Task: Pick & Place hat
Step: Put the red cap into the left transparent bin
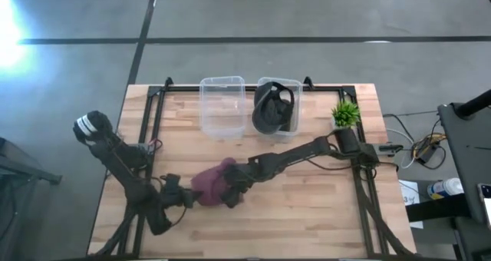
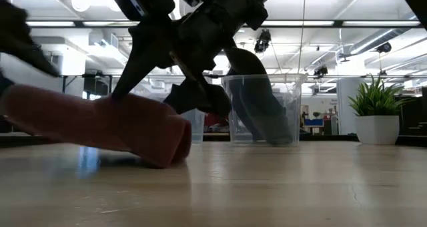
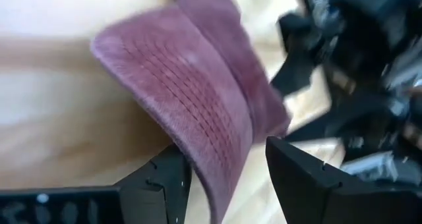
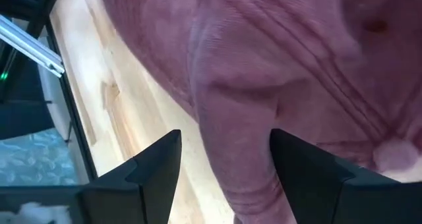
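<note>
A maroon corduroy hat (image 1: 211,183) lies around the middle of the table, between my two grippers. In the low view the hat (image 2: 120,127) slants: its right end is on the wood and its left end is raised. My left gripper (image 1: 186,196) comes at it from the left and has the brim (image 3: 198,99) between its fingers (image 3: 227,151). My right gripper (image 1: 232,190) stands over the crown (image 4: 277,66) from the right, its fingers (image 4: 226,138) closed partway around a ridge of cloth. My left gripper is still open around the hat's stiff brim edge (image 3: 211,165), which runs back between the two fingers; one finger (image 3: 175,174) lies against the underside. The fingers come nearly level from the table's left, and the brim end is held off the wood. My right gripper pinches a raised fold of the crown's cloth (image 4: 231,118) between its two fingers, coming slanting down from the right. The cloth creases around the fold. The crown's lower part rests on the table (image 2: 167,153).
Two clear bins stand at the far edge: an empty one (image 1: 222,106) and one holding a dark hat (image 1: 276,107). A small potted plant (image 1: 345,113) sits at the far right corner. Bare wood (image 1: 307,207) lies to the right of the hat.
</note>
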`<act>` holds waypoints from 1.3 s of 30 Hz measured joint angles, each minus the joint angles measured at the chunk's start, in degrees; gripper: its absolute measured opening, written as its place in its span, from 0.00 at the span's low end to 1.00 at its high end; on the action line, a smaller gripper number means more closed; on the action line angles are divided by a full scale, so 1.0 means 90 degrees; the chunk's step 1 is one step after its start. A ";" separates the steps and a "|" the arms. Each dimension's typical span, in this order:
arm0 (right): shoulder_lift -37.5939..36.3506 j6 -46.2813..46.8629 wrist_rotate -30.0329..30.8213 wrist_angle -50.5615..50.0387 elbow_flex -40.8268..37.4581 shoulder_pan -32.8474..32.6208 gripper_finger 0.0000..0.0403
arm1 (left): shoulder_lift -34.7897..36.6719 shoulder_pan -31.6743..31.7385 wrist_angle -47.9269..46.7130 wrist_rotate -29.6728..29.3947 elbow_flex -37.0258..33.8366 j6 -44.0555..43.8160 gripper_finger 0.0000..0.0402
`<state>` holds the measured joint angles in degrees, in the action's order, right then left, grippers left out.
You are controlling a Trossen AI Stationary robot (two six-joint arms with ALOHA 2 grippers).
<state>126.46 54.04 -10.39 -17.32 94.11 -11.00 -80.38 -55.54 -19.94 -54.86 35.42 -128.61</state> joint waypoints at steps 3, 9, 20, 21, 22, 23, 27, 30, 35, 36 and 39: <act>-0.0032 -0.0007 -0.0009 -0.0005 -0.0013 0.0000 0.57 | 0.0000 0.0188 0.0117 -0.0420 -0.0010 0.0080 0.46; -0.0042 -0.0109 -0.0017 0.0012 0.0133 0.0000 0.57 | 0.0000 0.0358 0.0430 -0.0356 -0.0010 0.0740 0.42; -0.0392 -0.1036 0.0397 -0.0866 0.0583 -0.0016 0.57 | 0.0007 0.0472 0.0539 -0.0514 0.0110 0.1183 0.03; -0.0519 -0.1182 0.0616 -0.1119 0.0626 -0.0017 0.57 | 0.0009 0.0501 0.0515 -0.0558 0.0153 0.1238 0.03; -0.0667 -0.1306 0.0852 -0.1352 0.0646 -0.0017 0.57 | 0.0042 0.0522 0.0461 -0.0619 0.0212 0.1314 0.02; -0.0849 -0.1413 0.1096 -0.1574 0.0653 -0.0016 0.57 | 0.0097 0.0547 0.0371 -0.0666 0.0270 0.1401 0.02; -0.1793 -0.1659 0.2190 -0.2347 0.0616 -0.0016 0.57 | 0.0490 0.0670 -0.0268 -0.1066 0.0717 0.1871 0.02; -0.2574 -0.1652 0.3107 -0.2671 0.0503 -0.0032 0.57 | 0.0951 0.0807 -0.0838 -0.1599 0.1228 0.2555 0.02; -0.3699 -0.1642 0.4449 -0.2732 0.0205 -0.0084 0.57 | 0.1695 0.1208 -0.1231 -0.2444 0.2217 0.5240 0.02; -0.3871 -0.1639 0.4615 -0.2737 0.0141 -0.0085 0.57 | 0.1813 0.1352 -0.1246 -0.2557 0.2412 0.5922 0.02; -0.4228 -0.1545 0.4860 -0.2899 -0.0082 -0.0085 0.57 | 0.2095 0.1933 -0.1255 -0.2551 0.2895 0.7782 0.02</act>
<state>88.41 40.14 33.35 -43.41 93.37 -11.77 -61.52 -38.14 -31.24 -77.82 61.47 -58.57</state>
